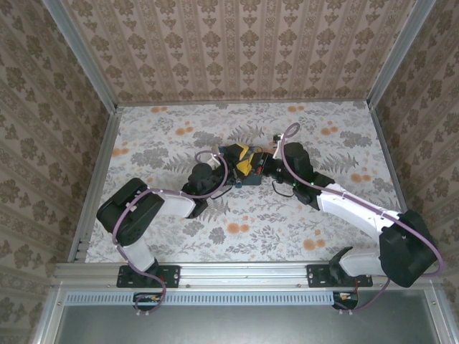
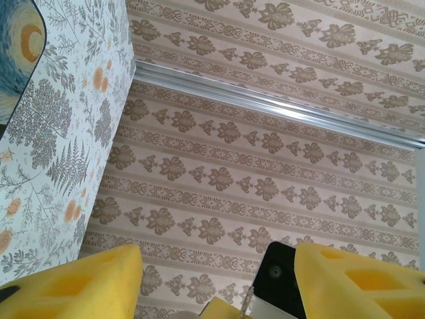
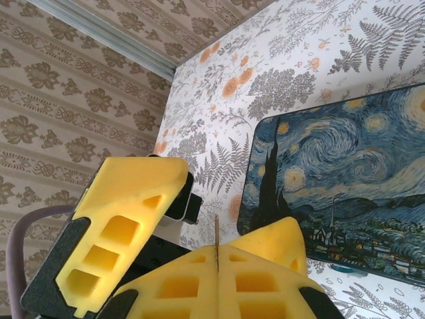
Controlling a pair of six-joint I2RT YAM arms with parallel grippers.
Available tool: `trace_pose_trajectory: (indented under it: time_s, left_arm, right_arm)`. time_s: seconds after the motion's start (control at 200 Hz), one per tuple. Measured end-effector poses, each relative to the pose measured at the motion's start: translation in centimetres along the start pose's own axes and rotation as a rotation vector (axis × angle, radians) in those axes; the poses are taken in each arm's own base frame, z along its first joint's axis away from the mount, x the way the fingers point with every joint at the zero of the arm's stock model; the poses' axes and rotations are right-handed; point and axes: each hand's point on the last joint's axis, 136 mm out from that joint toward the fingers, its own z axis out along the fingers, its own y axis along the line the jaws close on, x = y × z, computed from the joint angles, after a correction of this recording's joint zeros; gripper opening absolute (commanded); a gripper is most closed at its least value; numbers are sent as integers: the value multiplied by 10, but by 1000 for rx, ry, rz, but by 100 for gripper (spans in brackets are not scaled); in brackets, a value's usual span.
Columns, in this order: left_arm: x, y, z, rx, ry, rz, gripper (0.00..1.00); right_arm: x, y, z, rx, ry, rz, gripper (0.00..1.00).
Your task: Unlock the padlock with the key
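The 2 arms reach in from the near rail and meet at mid-table (image 1: pixel 323 215), both wrists raised above the painted tin (image 1: pixel 249 179).

In the right wrist view, the right gripper (image 3: pixel 217 256) has its 2 yellow fingers pressed flat together with the key (image 3: pixel 217 232) pinched in the seam. It is a thin dark sliver standing upright, with only its tip poking above the foam.

The left gripper (image 2: pixel 216 256) is spread wide, its fingers (image 2: pixel 80 286) far apart at the bottom corners of its own view, clamping nothing. The right wrist view shows 1 of those fingers just left of the key and a yellow wedge just right of it, so the key seems to sit between them.

Just beyond lies the tin, flat on the floral table, its blue-and-yellow night-sky face (image 3: pixel 345 166) turned up and its inside hidden. A small teal patch (image 3: pixel 345 268) touches the tin's lower edge — too little shows to tell what it is.

Behind stands the patterned back wall (image 1: pixel 237 50).
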Motion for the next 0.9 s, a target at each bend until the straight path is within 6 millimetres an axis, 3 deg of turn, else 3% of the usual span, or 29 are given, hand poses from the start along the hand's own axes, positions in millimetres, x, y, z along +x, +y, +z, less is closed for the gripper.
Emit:
trace_pose_trajectory:
  time_s: [0.31,0.9]
  left_arm:
    - [-2,-1,0,5,-14,0,55]
    - [-5,2,-2,0,-26,-1,50]
  right_arm:
    - [2,-9,0,17,2,10,0]
    - [-2,-1,0,-28,-14,40,0]
